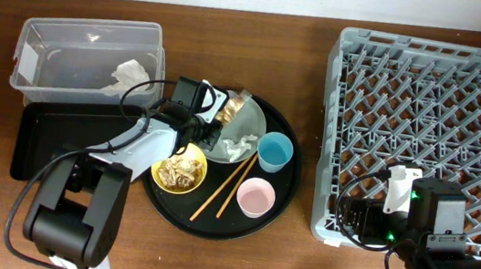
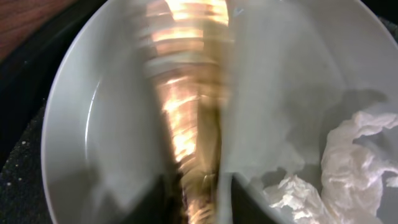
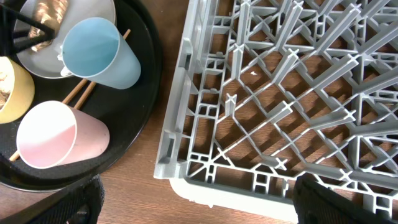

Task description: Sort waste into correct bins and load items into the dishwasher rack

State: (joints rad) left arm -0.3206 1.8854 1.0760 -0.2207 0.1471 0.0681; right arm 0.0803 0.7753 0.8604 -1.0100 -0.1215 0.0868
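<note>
My left gripper (image 1: 223, 114) is over the pale grey-green plate (image 1: 258, 123) and is closing on the shiny gold foil wrapper (image 1: 239, 104). In the left wrist view the foil (image 2: 186, 93) runs between the fingers (image 2: 199, 202) above the plate (image 2: 106, 124), with crumpled white paper (image 2: 354, 162) beside it. More crumpled paper (image 1: 131, 75) lies in the clear tub (image 1: 50, 38). The shallow black tray (image 1: 42, 142) is in front of the tub. My right gripper (image 1: 363, 221) is open and empty at the front left corner of the grey dishwasher rack (image 1: 437, 104); the right wrist view also shows this corner (image 3: 186, 168).
A large round black tray (image 1: 280, 204) holds the plate, a yellow bowl (image 1: 179, 168) with brown food scraps, a light blue cup (image 1: 275, 151), a pink cup (image 1: 255, 197) and wooden chopsticks (image 1: 224, 190). The right wrist view shows the blue cup (image 3: 99, 53) and the pink cup (image 3: 56, 140).
</note>
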